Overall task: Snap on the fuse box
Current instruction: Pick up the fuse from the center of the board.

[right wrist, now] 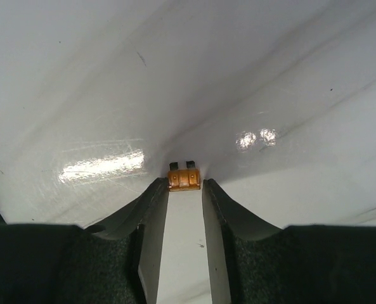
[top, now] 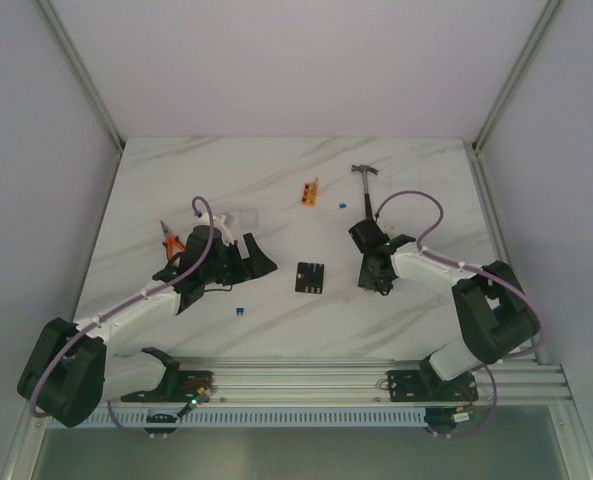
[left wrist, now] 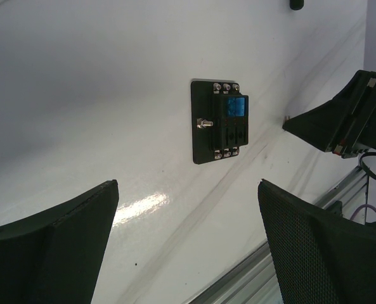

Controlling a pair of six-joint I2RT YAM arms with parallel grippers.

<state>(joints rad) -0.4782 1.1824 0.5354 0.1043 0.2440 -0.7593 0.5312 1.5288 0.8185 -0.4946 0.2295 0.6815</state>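
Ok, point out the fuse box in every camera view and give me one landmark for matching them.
Top view: fuse box low centre on the table.
Left wrist view: fuse box right of centre, lying flat on the table.
Right wrist view: not in it; only a small orange fuse shows, between the fingertips.
Landmark: the right gripper, just right of the fuse box in both those views.

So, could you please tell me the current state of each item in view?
fuse box: lying flat, uncovered, blue fuses seated.
left gripper: fingers open, empty.
right gripper: fingers shut on amber fuse.
hammer: lying flat, untouched.
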